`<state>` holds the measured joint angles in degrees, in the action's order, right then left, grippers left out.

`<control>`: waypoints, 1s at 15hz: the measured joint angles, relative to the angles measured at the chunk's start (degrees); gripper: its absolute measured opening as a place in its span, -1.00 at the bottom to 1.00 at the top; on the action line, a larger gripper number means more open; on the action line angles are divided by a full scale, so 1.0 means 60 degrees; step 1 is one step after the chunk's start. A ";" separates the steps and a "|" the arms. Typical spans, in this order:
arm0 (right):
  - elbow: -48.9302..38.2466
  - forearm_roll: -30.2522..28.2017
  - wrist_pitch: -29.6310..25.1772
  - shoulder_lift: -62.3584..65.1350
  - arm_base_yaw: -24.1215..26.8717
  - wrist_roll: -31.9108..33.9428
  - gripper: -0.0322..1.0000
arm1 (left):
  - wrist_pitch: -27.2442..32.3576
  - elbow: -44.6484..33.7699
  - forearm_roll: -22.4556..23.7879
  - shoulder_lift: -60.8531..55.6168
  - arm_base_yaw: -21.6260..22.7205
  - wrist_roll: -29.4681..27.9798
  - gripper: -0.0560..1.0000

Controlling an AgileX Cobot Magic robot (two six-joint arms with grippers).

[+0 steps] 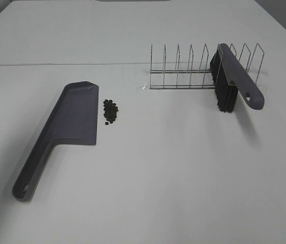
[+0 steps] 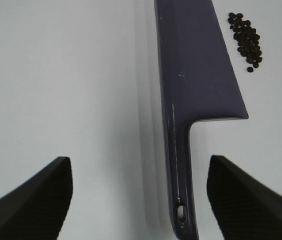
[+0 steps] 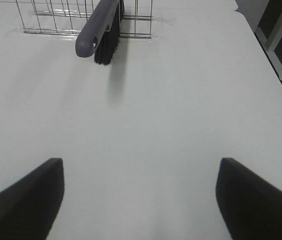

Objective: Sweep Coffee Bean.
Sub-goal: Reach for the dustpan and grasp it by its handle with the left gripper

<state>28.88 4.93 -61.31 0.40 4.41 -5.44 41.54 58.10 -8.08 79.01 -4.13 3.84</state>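
we see the coffee beans (image 1: 110, 110) in one small cluster on the white table (image 1: 183, 183), just beside the flat pan of the grey-purple dustpan (image 1: 74, 117). the brush (image 1: 234, 76) leans in the wire rack (image 1: 183, 66), well apart from them. our left gripper (image 2: 139, 165) and right gripper (image 3: 141, 165) both hover spread wide, gripping nothing.

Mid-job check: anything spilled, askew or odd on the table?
The coffee beans lie spilled in a small pile on the table, beside the dustpan, not in it. The brush leans tilted in the wire rack, bristles down, handle jutting out. Nothing looks damaged.
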 joint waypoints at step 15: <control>0.0000 0.0000 0.0000 0.0000 0.0000 0.0000 0.58 | -0.1251 0.0267 0.0783 0.4698 -0.2158 -0.2024 0.47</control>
<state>28.88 4.93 -61.31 0.40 4.41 -5.44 34.03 59.70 -3.38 107.20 -17.07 -8.31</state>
